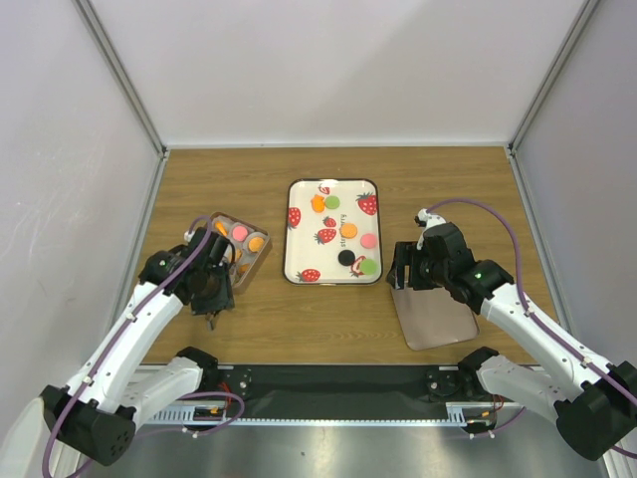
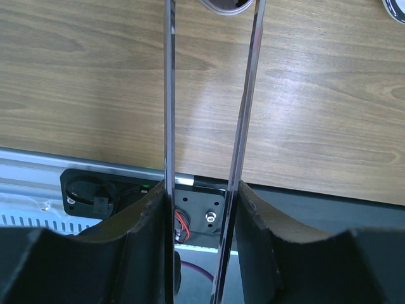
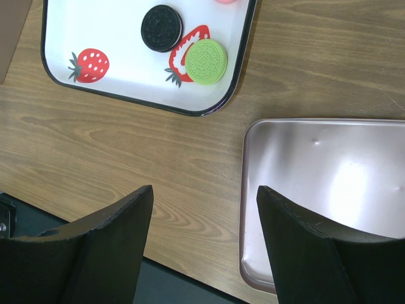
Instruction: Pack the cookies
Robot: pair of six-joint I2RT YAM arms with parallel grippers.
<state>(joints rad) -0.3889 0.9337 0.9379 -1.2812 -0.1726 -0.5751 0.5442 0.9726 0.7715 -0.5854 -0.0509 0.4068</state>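
Observation:
Several cookies lie on a white strawberry-print tray (image 1: pixel 304 244): orange (image 1: pixel 348 231), pink (image 1: pixel 368 240), black (image 1: pixel 346 257) and green (image 1: pixel 369 266). More cookies, pink (image 1: pixel 239 232) and orange (image 1: pixel 256 242), sit in a small brownish box (image 1: pixel 251 265) at the left. My left gripper (image 1: pixel 211 299) hangs at the box's near end. In the left wrist view its fingers (image 2: pixel 152 209) press on two thin shiny strips (image 2: pixel 168 95) that look like the arms of tongs. My right gripper (image 3: pixel 205 196) is open and empty, just right of the tray's near right corner.
A pinkish metal lid (image 1: pixel 433 317) lies flat under and right of the right gripper; it fills the right side of the right wrist view (image 3: pixel 329 190). The table's near edge with the black arm mounts (image 2: pixel 209 215) is close below the left gripper. White walls enclose the table.

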